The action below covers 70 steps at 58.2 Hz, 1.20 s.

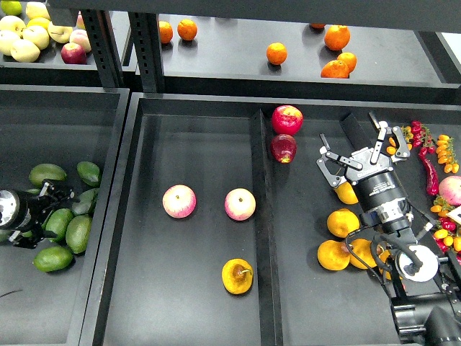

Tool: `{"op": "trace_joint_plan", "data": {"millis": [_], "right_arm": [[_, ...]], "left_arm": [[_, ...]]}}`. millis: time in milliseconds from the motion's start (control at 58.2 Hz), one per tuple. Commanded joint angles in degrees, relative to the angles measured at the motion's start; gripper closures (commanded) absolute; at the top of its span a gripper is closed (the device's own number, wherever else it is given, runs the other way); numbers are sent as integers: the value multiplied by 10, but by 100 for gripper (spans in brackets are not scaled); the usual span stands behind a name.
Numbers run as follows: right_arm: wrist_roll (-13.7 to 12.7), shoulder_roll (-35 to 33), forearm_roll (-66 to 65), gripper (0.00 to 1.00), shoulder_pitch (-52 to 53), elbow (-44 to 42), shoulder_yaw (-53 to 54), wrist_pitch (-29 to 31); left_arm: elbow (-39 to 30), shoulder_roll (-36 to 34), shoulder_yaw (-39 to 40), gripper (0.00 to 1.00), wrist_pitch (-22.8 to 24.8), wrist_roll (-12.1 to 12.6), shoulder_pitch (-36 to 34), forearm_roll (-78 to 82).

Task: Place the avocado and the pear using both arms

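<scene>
Pear [237, 276]: in centre tray, well left of and nearer than right jaws; untouched.
Left gripper [56, 194]: among avocados; jaws open.
Avocado [88, 199]: just beyond left jaws; close squarely, avoiding neighbours.
Right gripper [358, 159]: spread wide, empty, above yellow fruit [347, 193].

1. A shop-like produce display: black metal shelving [115, 50] with divided black bins [194, 137].
2. Fruit sorted by kind: oranges [276, 53], avocados [47, 174], apples [179, 201], chili peppers [428, 167].
</scene>
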<state>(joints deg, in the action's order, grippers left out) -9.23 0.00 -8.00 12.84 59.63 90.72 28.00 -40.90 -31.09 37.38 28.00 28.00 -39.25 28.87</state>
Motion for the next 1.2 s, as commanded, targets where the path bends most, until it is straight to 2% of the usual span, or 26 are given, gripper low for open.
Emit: {"op": "trace_joint_plan", "data": {"millis": [0, 172, 412, 601, 704, 842, 996, 1031, 1185], "right_arm": [[0, 0, 0, 0, 0, 0, 0, 0], [0, 0, 0, 0, 1, 1, 0, 0], [0, 0, 0, 0, 1, 1, 0, 0], [0, 0, 0, 0, 0, 0, 0, 0], [0, 0, 0, 0, 0, -2, 2, 0], [1, 0, 5, 0, 1, 11, -5, 0], [1, 0, 20, 0, 12, 17, -6, 0], [-8, 0, 29, 0, 13, 23, -8, 0], [-34, 0, 60, 0, 18, 44, -44, 0]], "left_arm": [[-26, 5, 86, 3, 0, 0, 31, -50], [-70, 53, 224, 3, 0, 0, 103, -76], [-141, 175, 395, 3, 0, 0, 194, -96], [-204, 311, 517, 2, 0, 0, 216, -145], [-233, 311, 572, 1, 0, 0, 226, -161], [-260, 311, 572, 1, 0, 0, 286, -231], [-279, 311, 571, 1, 0, 0, 321, -275], [-284, 311, 571, 1, 0, 0, 327, -282], [-297, 311, 567, 1, 0, -42, 350, -299]]}}
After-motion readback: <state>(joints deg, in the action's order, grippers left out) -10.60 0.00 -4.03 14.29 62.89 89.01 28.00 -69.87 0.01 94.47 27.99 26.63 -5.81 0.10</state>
